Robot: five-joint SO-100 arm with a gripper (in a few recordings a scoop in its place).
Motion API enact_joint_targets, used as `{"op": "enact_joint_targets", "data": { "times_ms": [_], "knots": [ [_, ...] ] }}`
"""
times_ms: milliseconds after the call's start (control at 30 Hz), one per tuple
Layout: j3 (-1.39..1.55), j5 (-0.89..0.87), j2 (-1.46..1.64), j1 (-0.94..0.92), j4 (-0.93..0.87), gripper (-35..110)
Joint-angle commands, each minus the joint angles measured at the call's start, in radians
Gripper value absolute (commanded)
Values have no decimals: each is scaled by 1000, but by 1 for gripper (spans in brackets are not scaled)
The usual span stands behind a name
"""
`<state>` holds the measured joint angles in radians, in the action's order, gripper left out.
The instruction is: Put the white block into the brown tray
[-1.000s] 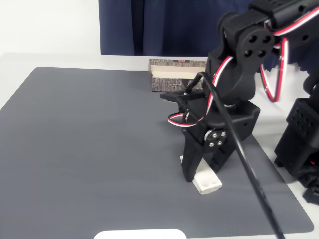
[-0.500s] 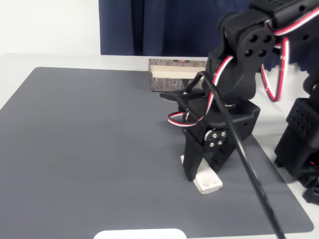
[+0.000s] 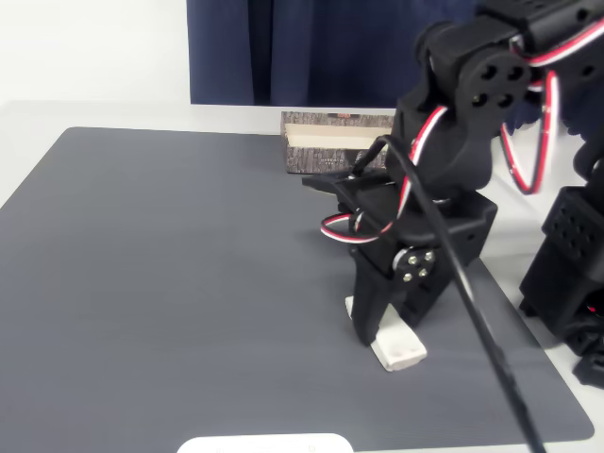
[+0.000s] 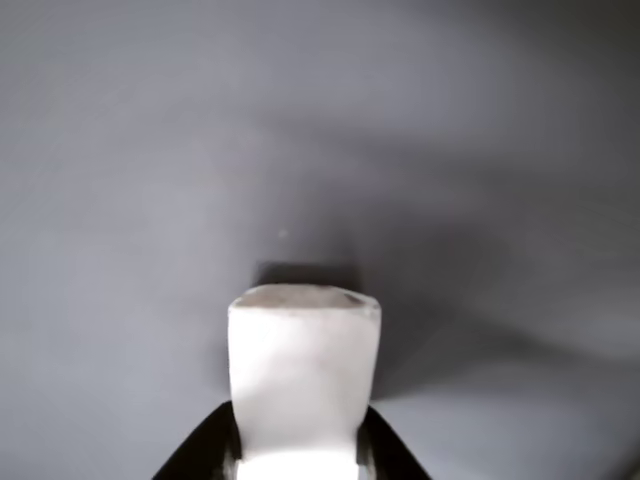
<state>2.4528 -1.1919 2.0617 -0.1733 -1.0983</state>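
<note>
Here: gripper (image 3: 385,326) down on grey mat (image 3: 189,283), near its right edge toward front right corner, fingers closed snug against both sides of white block (image 3: 398,350). Block low on or just off mat; contact not clear. Long axis running out ahead of fingers in wrist view (image 4: 303,380), free end poking forward. Brown tray (image 3: 330,143) well apart, at mat's far edge, behind arm. Judged next: lift, then carry back toward far edge.
</note>
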Motion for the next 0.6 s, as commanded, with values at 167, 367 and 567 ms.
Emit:
{"op": "enact_joint_targets", "data": {
  "times_ms": [167, 367, 567],
  "knots": [
    [-160, -17, 28, 5, -71, 5],
    [-189, -75, 18, 6, -78, 5],
    [-259, -49, 20, -57, -97, 0]
  ]
}}
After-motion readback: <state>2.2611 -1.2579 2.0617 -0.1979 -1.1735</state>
